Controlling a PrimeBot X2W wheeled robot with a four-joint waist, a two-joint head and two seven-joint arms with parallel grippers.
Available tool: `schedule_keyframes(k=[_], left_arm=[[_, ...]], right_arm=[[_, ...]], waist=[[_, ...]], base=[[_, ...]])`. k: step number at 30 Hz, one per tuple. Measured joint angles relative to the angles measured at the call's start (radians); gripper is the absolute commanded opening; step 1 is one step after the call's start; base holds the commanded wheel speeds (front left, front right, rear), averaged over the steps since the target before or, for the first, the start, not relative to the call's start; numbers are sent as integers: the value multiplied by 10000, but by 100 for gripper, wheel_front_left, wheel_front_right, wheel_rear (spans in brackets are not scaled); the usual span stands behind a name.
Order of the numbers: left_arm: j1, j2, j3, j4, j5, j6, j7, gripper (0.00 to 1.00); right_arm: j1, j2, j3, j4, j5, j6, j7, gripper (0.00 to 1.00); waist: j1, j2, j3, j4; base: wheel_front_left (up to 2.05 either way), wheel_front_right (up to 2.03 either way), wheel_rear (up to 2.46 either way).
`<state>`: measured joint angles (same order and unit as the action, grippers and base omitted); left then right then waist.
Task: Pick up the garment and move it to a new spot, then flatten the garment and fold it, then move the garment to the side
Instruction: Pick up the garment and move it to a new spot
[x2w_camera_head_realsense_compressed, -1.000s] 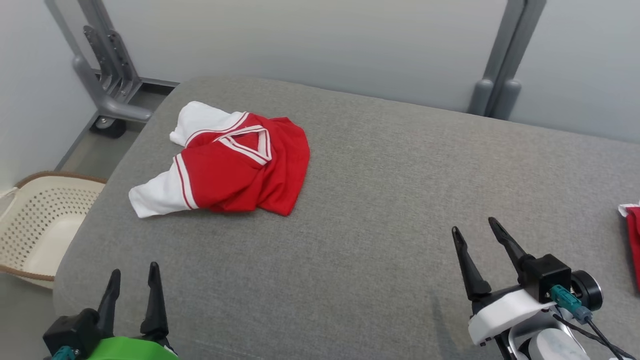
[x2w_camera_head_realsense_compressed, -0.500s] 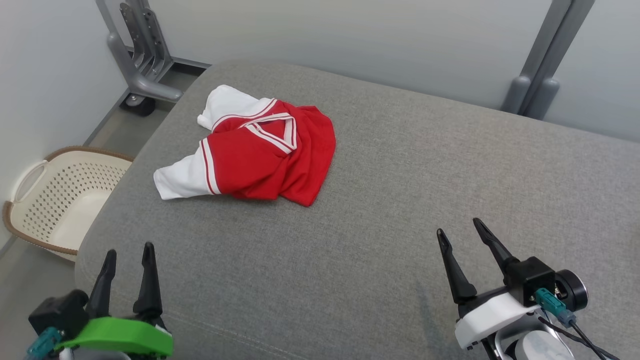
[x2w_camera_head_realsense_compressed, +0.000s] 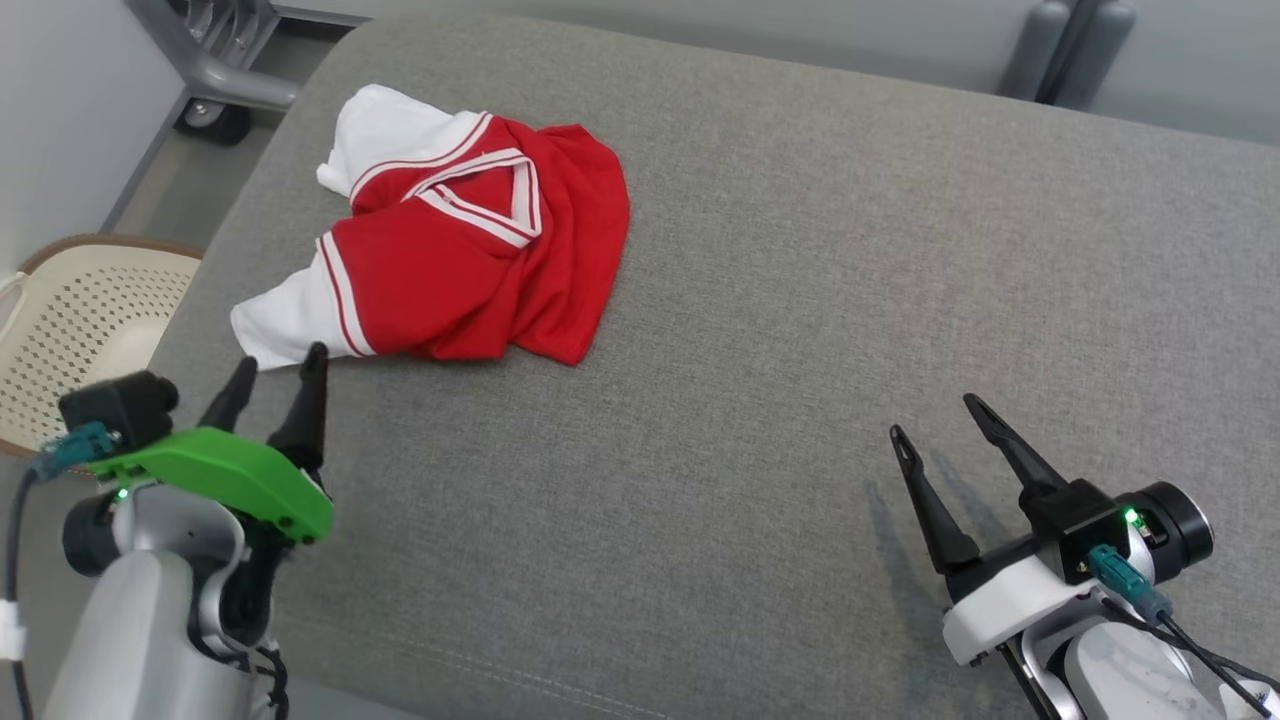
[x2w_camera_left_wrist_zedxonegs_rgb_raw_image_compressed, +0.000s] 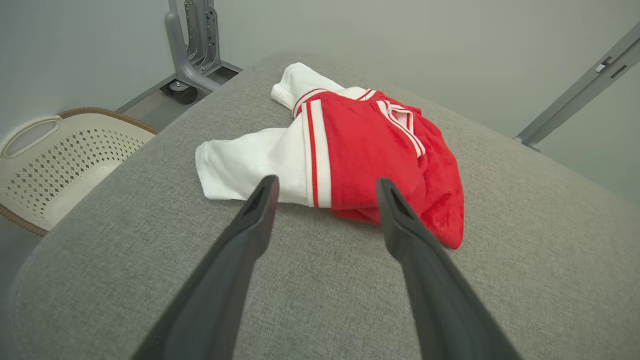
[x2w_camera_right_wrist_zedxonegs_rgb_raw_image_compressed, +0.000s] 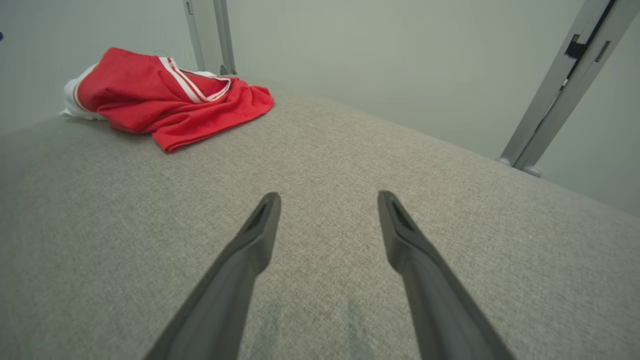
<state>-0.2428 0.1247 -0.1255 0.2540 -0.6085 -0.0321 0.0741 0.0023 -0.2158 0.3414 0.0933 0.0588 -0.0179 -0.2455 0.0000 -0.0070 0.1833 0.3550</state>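
Note:
The garment (x2w_camera_head_realsense_compressed: 470, 260) is a red shirt with white sleeves and a white-striped V-neck, lying crumpled at the far left of the grey padded surface (x2w_camera_head_realsense_compressed: 780, 330). It also appears in the left wrist view (x2w_camera_left_wrist_zedxonegs_rgb_raw_image_compressed: 365, 150) and in the right wrist view (x2w_camera_right_wrist_zedxonegs_rgb_raw_image_compressed: 160, 100). My left gripper (x2w_camera_head_realsense_compressed: 280, 362) is open, its fingertips just short of the white sleeve's near edge, with nothing between the fingers. My right gripper (x2w_camera_head_realsense_compressed: 937, 415) stands open over bare fabric at the near right, far from the garment.
A cream perforated laundry basket (x2w_camera_head_realsense_compressed: 70, 320) sits on the floor left of the surface, near my left arm. A grey metal stand with a caster (x2w_camera_head_realsense_compressed: 215, 85) is at the far left corner; grey posts (x2w_camera_head_realsense_compressed: 1065, 40) rise behind the far edge.
My left gripper has reached forward to the white sleeve's edge. The head view has tilted down and shifted, so the whole scene sits differently. The right gripper has moved lower.

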Motion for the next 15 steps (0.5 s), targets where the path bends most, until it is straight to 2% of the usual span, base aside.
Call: schedule_keyframes(k=[6,15], left_arm=[[-1277,253,740,738,-274,336,642,100],[-2486,81,872,1753,-648,673,1283,100]], right_arm=[[-437,-244,-94,-472,-144,84,107,100],[-1123,-700,-646,-1126,-161,75,263,100]], waist=[[0,0,859,-494],[1,0,2080,-990]], base=[[0,0,0],[0,0,0]])
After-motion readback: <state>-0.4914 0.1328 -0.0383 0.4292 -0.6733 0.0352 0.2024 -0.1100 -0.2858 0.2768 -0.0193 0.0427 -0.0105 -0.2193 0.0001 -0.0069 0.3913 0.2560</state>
